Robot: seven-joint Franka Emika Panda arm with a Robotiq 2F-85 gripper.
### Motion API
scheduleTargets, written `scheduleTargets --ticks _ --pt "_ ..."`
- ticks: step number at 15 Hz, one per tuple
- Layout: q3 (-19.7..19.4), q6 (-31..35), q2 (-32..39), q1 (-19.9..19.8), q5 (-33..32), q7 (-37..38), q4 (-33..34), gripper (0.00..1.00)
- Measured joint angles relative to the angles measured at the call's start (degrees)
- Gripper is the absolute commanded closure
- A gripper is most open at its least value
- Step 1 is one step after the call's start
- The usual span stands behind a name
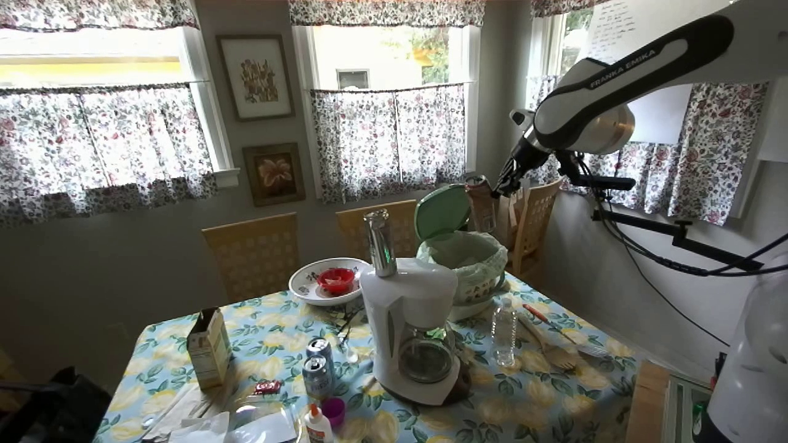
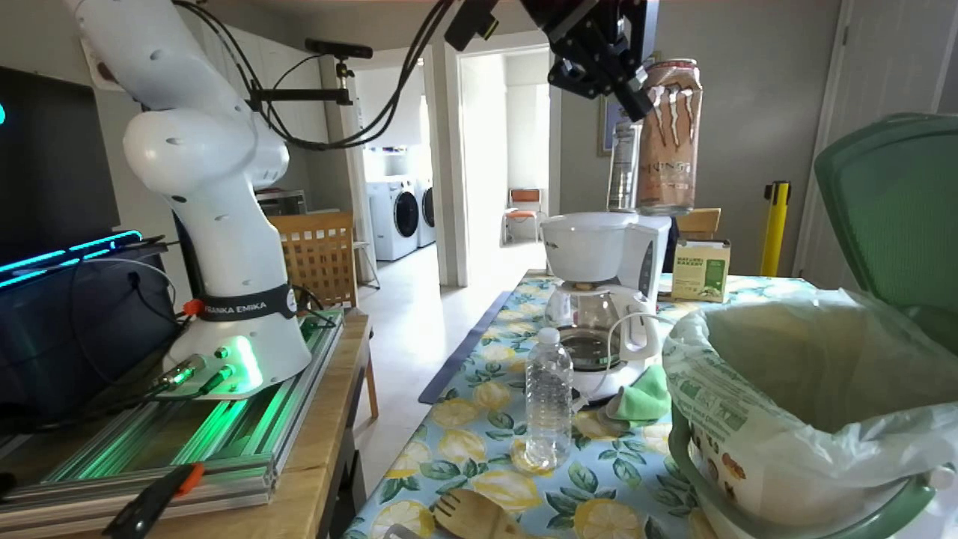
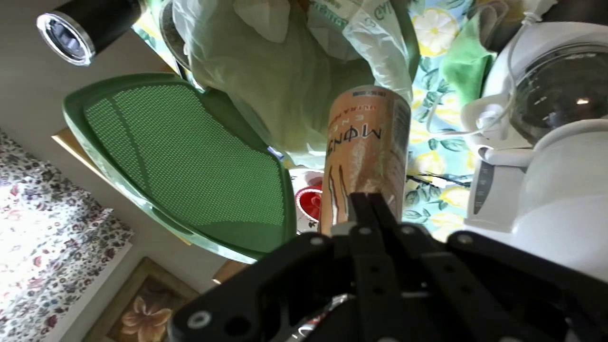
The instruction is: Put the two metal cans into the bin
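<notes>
An orange-brown can [image 2: 668,142] hangs upright in mid-air, with my gripper [image 3: 365,195] against its upper part. The fingertips meet; how they hold the can is hidden. The can's lower end overlaps the bin's edge in the wrist view; whether it is over the opening I cannot tell. The bin [image 2: 763,490] is a pale tub with a liner and its green lid [image 1: 442,211] raised. A tall silvery can [image 1: 380,243] stands on the coffee maker [image 1: 406,295]. Two shorter silvery-blue cans [image 1: 317,376] stand side by side on the table.
Beside the coffee maker stands a clear plastic bottle [image 2: 548,397]. A white bowl [image 1: 301,289] with a red dish lies left of the bin in an exterior view. Also on the table are a carton [image 1: 208,347], a glue bottle [image 1: 317,424] and a wooden fork [image 2: 479,516].
</notes>
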Motion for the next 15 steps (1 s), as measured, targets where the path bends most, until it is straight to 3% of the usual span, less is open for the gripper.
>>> scheduleTargets --ticks 6,15 --pt "-3.2 6.4 5.2 2.3 0.1 -1.6 0.8 0.99" --pt "-11.1 6.8 11.4 10.6 4.4 -13.1 6.1 0.99"
